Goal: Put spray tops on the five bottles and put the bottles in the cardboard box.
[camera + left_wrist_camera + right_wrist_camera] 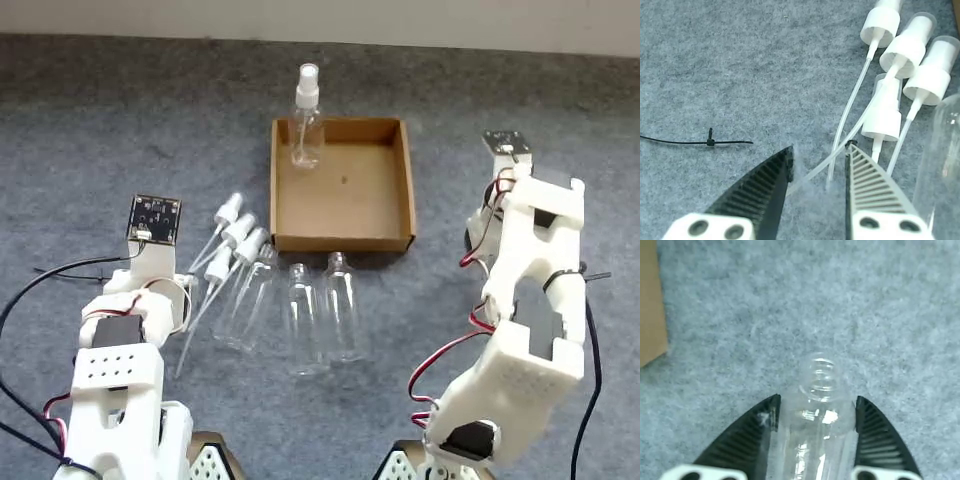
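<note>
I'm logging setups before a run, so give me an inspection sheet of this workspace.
Surface: grey carpet-like mat, flat.
Job's things: open brown cardboard box; one clear plastic bottle with white spray top standing in its far left corner; three uncapped clear bottles lying before the box; four loose white spray tops beside them.
Clutter: black cable tie on the mat.
Grippers: left gripper open astride the tops' tubes; right gripper part open around a fifth uncapped bottle.
Cables: red wires along the arms.
Surroundings: pale strip beyond the mat.

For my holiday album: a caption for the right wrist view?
Black end effector open around a clear, topless plastic bottle over grey felt tabletop.
</note>
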`<state>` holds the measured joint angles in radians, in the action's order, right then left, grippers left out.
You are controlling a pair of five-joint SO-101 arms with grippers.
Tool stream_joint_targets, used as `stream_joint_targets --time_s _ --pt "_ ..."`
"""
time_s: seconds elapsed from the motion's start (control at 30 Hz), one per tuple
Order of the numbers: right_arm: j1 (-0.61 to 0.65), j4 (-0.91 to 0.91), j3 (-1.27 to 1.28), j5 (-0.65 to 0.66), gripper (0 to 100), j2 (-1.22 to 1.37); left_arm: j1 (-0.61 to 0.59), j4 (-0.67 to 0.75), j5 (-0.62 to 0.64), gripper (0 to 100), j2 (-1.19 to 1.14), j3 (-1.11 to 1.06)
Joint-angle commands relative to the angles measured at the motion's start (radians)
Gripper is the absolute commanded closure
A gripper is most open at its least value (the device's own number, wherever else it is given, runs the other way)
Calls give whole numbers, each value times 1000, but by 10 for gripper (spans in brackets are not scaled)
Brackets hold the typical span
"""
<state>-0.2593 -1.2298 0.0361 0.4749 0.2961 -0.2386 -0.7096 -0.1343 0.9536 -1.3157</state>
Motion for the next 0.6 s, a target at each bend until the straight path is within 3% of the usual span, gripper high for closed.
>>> stream_joint_targets --time_s 0.0,0.27,0.43,0.57 --pt "8 1 -41 11 775 -53 15 12 -9 839 19 4" --pt "8 1 -28 11 780 -54 15 12 -9 839 19 4" --pt "8 1 -21 12 850 -54 15 12 -9 839 19 4" --pt "7 -27 -19 12 830 -53 15 12 -9 839 19 4"
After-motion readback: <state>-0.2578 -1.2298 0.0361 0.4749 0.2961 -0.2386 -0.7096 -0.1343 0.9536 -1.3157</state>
